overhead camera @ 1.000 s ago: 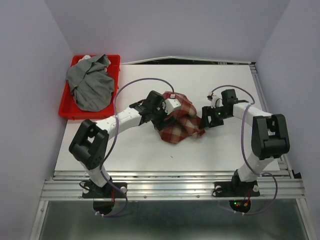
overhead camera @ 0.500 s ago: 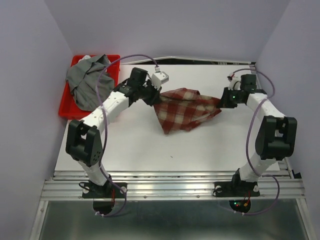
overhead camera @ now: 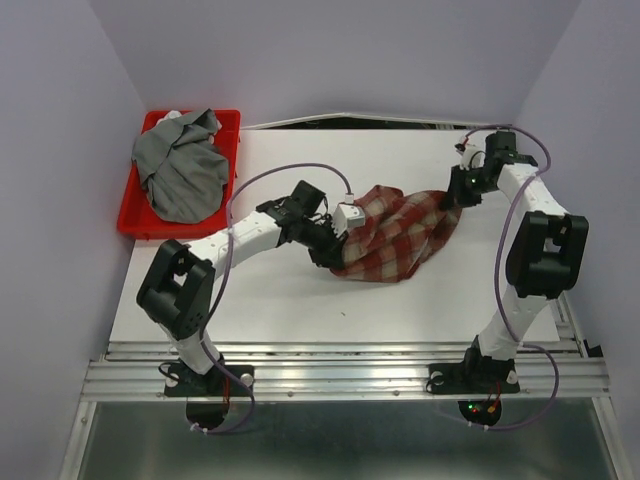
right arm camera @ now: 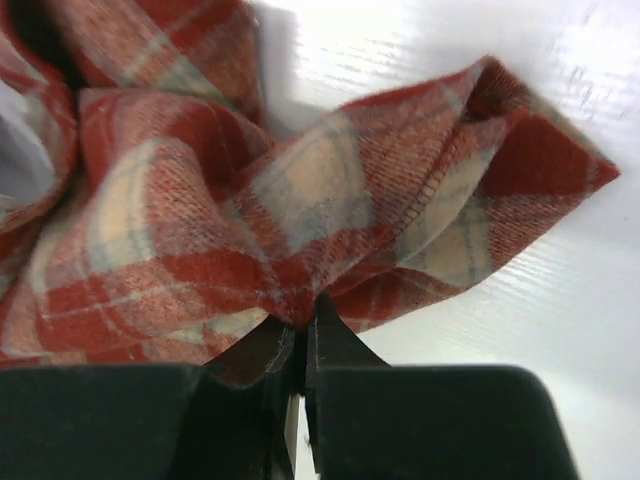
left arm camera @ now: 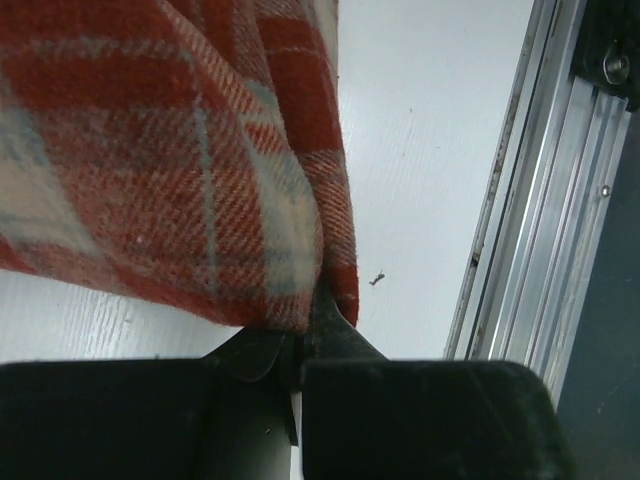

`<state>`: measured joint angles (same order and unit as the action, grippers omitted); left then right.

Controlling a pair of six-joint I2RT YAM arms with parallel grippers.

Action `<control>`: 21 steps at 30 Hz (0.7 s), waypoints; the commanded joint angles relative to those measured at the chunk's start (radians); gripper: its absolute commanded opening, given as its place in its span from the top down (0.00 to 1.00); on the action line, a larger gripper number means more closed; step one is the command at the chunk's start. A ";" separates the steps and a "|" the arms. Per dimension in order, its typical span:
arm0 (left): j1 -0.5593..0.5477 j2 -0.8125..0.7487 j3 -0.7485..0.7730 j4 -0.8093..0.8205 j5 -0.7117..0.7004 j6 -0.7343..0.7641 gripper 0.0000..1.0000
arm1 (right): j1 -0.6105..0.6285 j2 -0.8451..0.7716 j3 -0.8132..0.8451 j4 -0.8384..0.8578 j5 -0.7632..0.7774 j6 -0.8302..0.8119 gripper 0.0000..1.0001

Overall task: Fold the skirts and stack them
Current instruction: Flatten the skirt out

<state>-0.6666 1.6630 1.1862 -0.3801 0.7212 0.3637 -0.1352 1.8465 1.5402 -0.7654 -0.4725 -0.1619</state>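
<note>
Swinging nearer since half a second ago, the left gripper now holds the plaid skirt, which runs diagonally over the table toward the far-right right gripper, both grippers clenched on its edges.

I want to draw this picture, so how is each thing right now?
plaid skirt, rumpled, unfolded, held at two ends
grey skirt, crumpled in a heap, not folded
red tray, holding the grey skirt
left fingers, shut on the plaid skirt
right fingers, shut on the plaid skirt
</note>
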 commanded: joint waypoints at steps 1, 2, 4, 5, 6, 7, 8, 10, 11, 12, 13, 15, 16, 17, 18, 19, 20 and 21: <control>0.108 -0.011 0.027 -0.174 0.157 -0.023 1.00 | -0.035 -0.038 -0.021 0.095 0.164 -0.050 0.93; 0.155 -0.014 0.032 -0.142 0.231 -0.069 1.00 | -0.035 -0.046 -0.044 0.107 0.167 -0.038 0.80; 0.189 -0.026 0.038 -0.079 0.268 -0.141 1.00 | -0.035 -0.049 -0.045 0.117 0.172 -0.028 0.59; 0.197 -0.028 0.041 -0.021 0.271 -0.178 1.00 | -0.026 -0.044 -0.035 0.107 0.173 -0.027 0.41; 0.200 -0.025 0.044 0.001 0.270 -0.227 1.00 | -0.026 -0.044 -0.010 0.082 0.172 -0.030 0.37; 0.199 -0.022 0.041 0.024 0.277 -0.255 0.97 | -0.026 -0.046 0.003 0.065 0.166 -0.033 0.33; 0.199 -0.010 0.030 0.093 0.309 -0.338 0.93 | -0.026 -0.062 0.015 0.042 0.161 -0.047 0.29; 0.197 0.015 0.041 0.136 0.357 -0.406 0.93 | -0.026 -0.099 0.014 0.023 0.125 -0.063 0.28; 0.196 0.030 0.067 0.157 0.391 -0.431 0.96 | -0.026 -0.149 0.008 0.009 0.101 -0.085 0.28; 0.196 0.053 0.082 0.167 0.402 -0.475 1.00 | -0.026 -0.179 -0.002 0.002 0.059 -0.094 0.28; 0.196 0.063 0.096 0.187 0.411 -0.515 1.00 | -0.017 -0.209 -0.034 -0.005 -0.033 -0.103 0.28; 0.196 0.067 0.118 0.292 0.417 -0.629 1.00 | 0.014 -0.312 -0.072 -0.018 -0.107 -0.123 0.28; 0.196 0.061 0.118 0.352 0.420 -0.773 1.00 | 0.063 -0.349 -0.119 -0.011 -0.148 -0.117 0.28; 0.196 0.046 0.116 0.460 0.375 -0.846 1.00 | 0.089 -0.389 -0.149 0.035 -0.166 -0.093 0.28; 0.196 0.038 0.118 0.509 0.350 -0.918 1.00 | 0.114 -0.430 -0.181 0.069 -0.187 -0.067 0.28; 0.194 0.032 0.122 0.550 0.324 -0.980 1.00 | 0.153 -0.505 -0.213 0.108 -0.218 -0.045 0.26; 0.196 0.029 0.130 0.607 0.296 -1.096 1.00 | 0.170 -0.536 -0.262 0.141 -0.233 -0.004 0.20; 0.193 0.026 0.153 0.631 0.255 -1.146 1.00 | 0.186 -0.562 -0.282 0.203 -0.247 0.013 0.18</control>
<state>-0.4713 1.7428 1.2602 -0.0132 1.0378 -0.4255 -0.0154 1.3777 1.3479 -0.6971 -0.5793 -0.2169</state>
